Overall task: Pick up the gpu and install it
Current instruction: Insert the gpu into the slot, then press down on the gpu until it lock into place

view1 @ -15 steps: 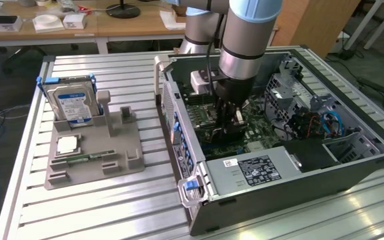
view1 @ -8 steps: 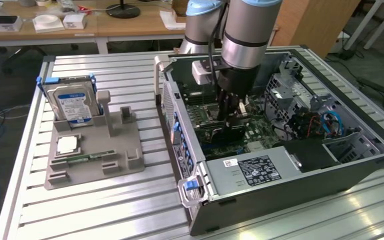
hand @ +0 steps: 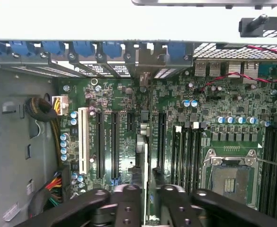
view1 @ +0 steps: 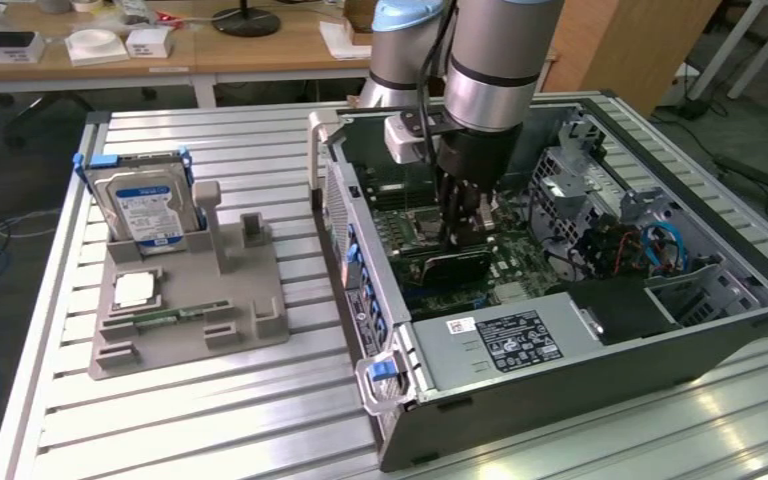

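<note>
One end effector (view1: 462,232) sat inside the open PC case (view1: 704,330), closing on the gpu (view1: 440,268) edge-on over the motherboard (hand: 176,123) slots (wrist view). Exterior view added the tabletop (view1: 224,420) fixture (view1: 197,320) holding the hard drive (view1: 147,208).

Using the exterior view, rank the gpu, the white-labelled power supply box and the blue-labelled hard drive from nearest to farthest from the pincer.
1. The gpu: right at the pincer, inside the open computer case, down at the motherboard.
2. The power supply box: inside the case, at its near end.
3. The hard drive: outside the case, upright in the grey holder toward the exterior view's left.
</note>
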Controlling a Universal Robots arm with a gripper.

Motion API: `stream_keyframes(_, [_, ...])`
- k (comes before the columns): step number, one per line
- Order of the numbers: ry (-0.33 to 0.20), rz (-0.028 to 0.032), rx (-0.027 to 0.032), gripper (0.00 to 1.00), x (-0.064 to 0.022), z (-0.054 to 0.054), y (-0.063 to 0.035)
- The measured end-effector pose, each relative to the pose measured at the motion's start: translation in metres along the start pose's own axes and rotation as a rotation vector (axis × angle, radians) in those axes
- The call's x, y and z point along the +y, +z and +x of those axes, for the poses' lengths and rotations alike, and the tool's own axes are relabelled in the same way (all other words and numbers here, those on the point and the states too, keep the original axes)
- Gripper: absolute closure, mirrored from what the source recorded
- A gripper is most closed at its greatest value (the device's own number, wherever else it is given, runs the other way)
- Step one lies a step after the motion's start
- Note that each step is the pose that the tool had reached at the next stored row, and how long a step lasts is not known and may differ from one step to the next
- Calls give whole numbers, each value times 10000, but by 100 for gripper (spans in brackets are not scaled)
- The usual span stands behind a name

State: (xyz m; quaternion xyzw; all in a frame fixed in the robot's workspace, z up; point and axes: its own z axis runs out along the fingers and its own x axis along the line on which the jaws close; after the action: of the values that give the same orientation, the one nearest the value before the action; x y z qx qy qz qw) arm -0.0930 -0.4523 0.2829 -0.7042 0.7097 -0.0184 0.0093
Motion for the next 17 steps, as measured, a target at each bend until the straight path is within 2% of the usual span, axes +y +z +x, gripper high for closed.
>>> stream_keyframes(2, [0,0,1,86,0,0,0])
stream_keyframes(4, [0,-1,2,90,0,0,-1])
stream_keyframes(17, [0,-1,2,90,0,0,-1])
